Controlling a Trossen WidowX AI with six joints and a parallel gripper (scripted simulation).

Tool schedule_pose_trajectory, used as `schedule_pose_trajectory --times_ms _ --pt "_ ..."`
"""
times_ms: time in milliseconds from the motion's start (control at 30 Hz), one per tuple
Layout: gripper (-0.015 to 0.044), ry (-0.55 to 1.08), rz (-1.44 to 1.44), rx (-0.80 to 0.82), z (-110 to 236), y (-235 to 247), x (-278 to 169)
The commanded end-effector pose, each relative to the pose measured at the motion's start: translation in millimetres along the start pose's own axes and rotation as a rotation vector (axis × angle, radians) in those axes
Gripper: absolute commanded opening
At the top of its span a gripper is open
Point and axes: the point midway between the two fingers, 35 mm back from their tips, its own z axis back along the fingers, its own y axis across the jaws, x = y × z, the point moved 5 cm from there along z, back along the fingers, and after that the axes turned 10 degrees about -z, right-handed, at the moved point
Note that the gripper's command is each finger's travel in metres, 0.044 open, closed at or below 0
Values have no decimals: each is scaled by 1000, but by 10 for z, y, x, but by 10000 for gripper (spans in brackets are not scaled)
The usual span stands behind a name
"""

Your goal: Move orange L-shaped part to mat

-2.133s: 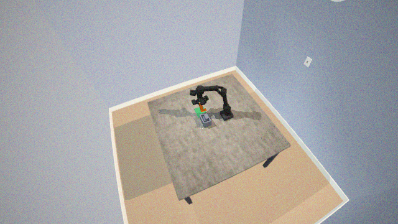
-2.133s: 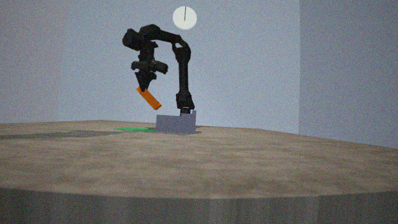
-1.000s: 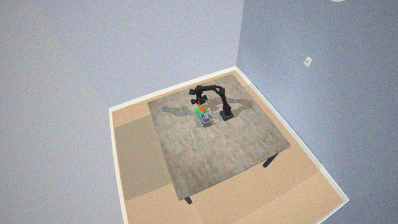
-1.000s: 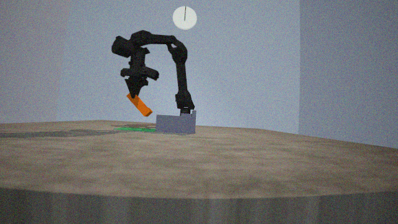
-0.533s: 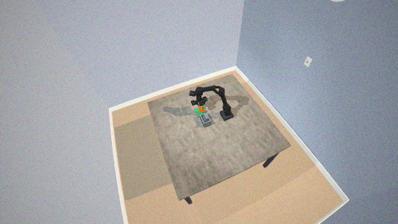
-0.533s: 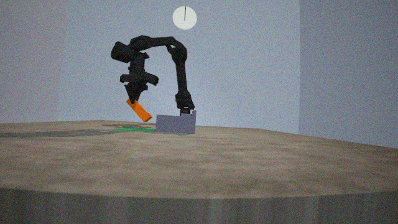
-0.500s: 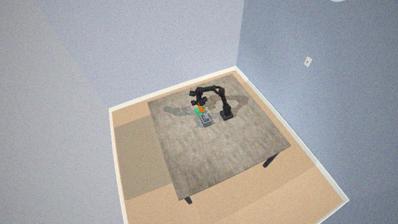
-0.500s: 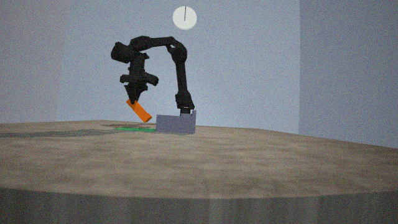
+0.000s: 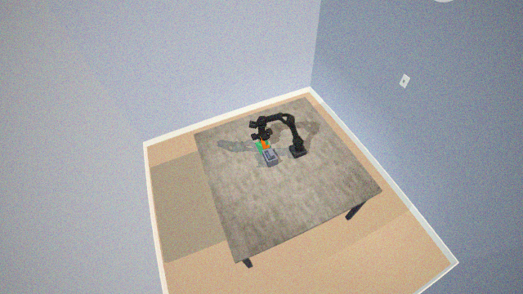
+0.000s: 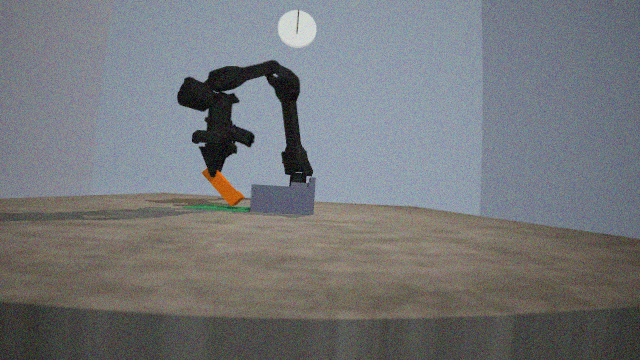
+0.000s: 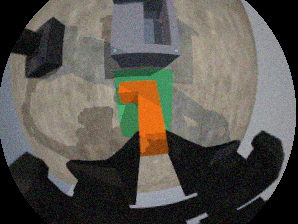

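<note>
My gripper (image 10: 214,171) (image 9: 262,139) (image 11: 154,152) is shut on one end of the orange L-shaped part (image 10: 223,187) (image 9: 265,143) (image 11: 148,112). The part hangs tilted, its lower L-shaped end down close to the green mat (image 10: 210,207) (image 9: 259,148) (image 11: 168,92); I cannot tell whether it touches. The grey tray (image 10: 283,199) (image 9: 271,158) (image 11: 143,26) stands just beside the mat, its L-shaped pocket empty in the wrist view.
The arm's base (image 9: 297,152) (image 10: 297,165) (image 11: 41,46) stands on the table behind the tray. The table top (image 9: 286,192) is a wide mottled brown surface with its edges far from the mat.
</note>
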Motion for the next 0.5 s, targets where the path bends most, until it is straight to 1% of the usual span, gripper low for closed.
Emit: schedule_pose_trajectory --times_ms 0,400,467 --pt "0 0 0 4 -46 12 4" --pt "0 -2 0 4 -44 11 5" --pt "53 -2 0 4 -44 11 5"
